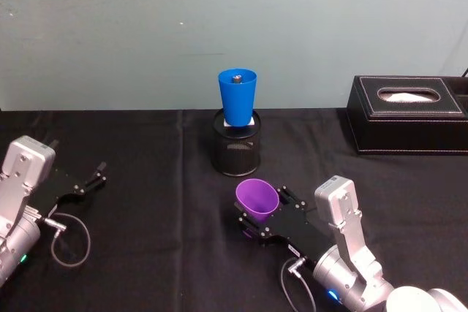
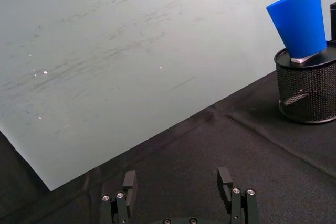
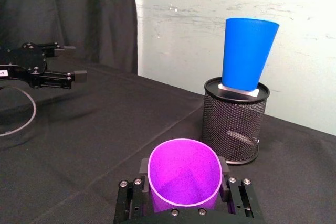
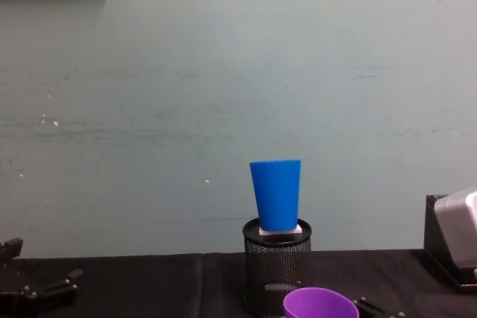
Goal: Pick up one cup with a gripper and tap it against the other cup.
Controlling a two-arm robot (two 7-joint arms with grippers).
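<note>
Head view showed my right end effector [image 1: 265, 218] clamped on the purple cup [image 1: 257, 201], upright, rim up. The blue cup [image 1: 238, 96] stood upright on the mesh holder [image 1: 237, 150], straight ahead and higher. My left end effector [image 1: 97, 177] rested open, well aside.
</note>
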